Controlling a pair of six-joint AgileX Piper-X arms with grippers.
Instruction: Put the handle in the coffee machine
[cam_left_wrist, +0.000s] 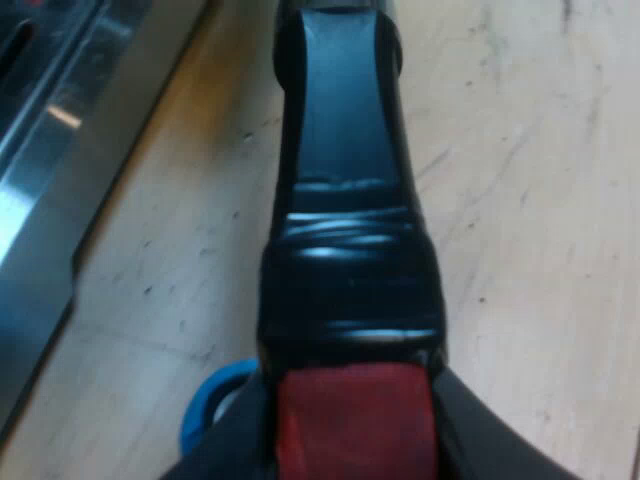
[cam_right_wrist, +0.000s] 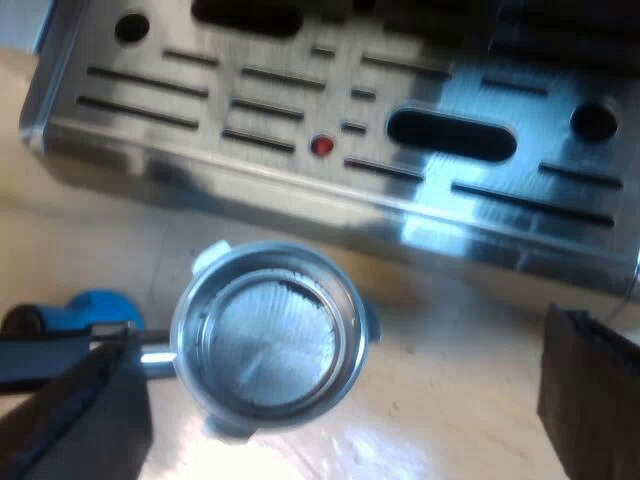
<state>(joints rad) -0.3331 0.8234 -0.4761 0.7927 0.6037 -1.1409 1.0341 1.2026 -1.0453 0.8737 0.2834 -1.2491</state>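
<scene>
The metal holder's dark handle (cam_left_wrist: 345, 200) stretches away from my left gripper (cam_left_wrist: 355, 420), which is shut on its red end (cam_left_wrist: 355, 425) just above the wooden table. The holder's round basket (cam_right_wrist: 265, 335) faces up, empty, close in front of the espresso machine's slotted drip tray (cam_right_wrist: 330, 120). My right gripper (cam_right_wrist: 350, 335) hovers over the basket, open, with one finger (cam_right_wrist: 85, 420) by the holder's neck and the other finger (cam_right_wrist: 590, 390) well off to the far side.
A blue tamper (cam_right_wrist: 100, 308) lies on the wooden table (cam_right_wrist: 450, 380) beside the handle, and peeks out under it (cam_left_wrist: 210, 400). The drip tray's steel edge (cam_left_wrist: 60, 160) runs alongside the handle. A small red dot (cam_right_wrist: 322, 146) sits in the tray's grid.
</scene>
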